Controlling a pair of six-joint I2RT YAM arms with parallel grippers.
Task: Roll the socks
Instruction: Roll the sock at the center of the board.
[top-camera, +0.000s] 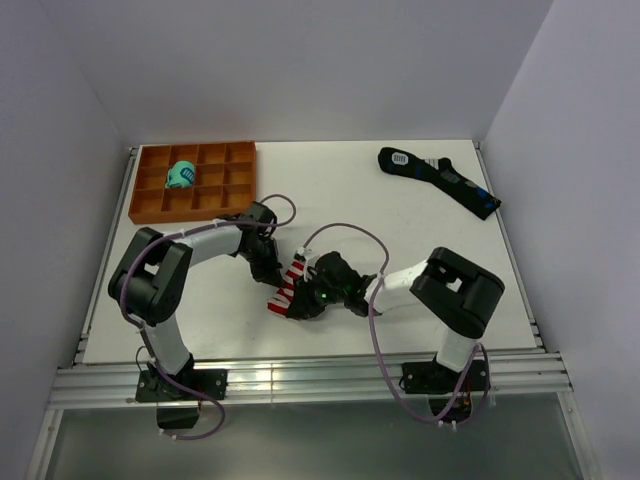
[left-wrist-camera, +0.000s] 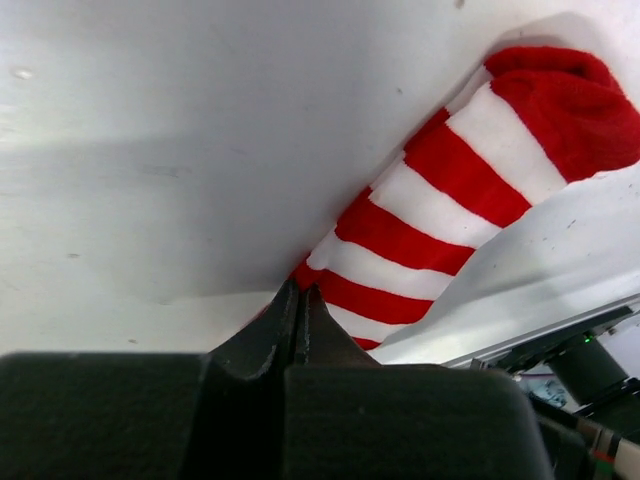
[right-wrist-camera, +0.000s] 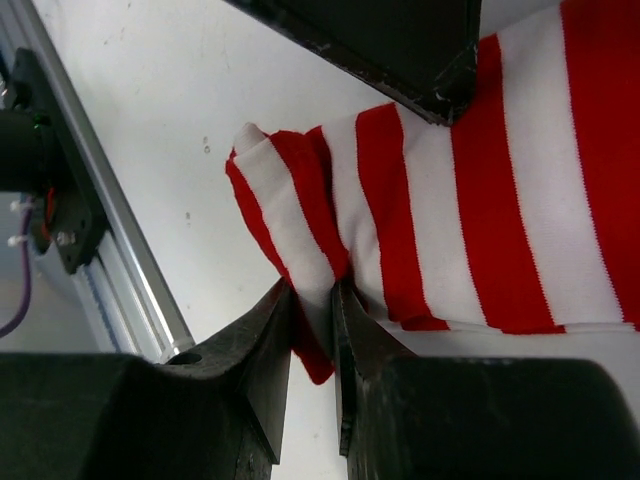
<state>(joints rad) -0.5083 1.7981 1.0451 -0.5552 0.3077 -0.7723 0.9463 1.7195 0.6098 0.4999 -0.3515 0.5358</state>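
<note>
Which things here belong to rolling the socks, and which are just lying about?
For the job: striped socks, left hand, right hand pinching them.
Lying about: black sock, orange tray, teal sock bundle in the tray.

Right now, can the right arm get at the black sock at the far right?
Probably not yet: the right end effector is shut on the striped socks. Nothing lies on the table between it and the black sock, so the path looks free once it lets go.
</note>
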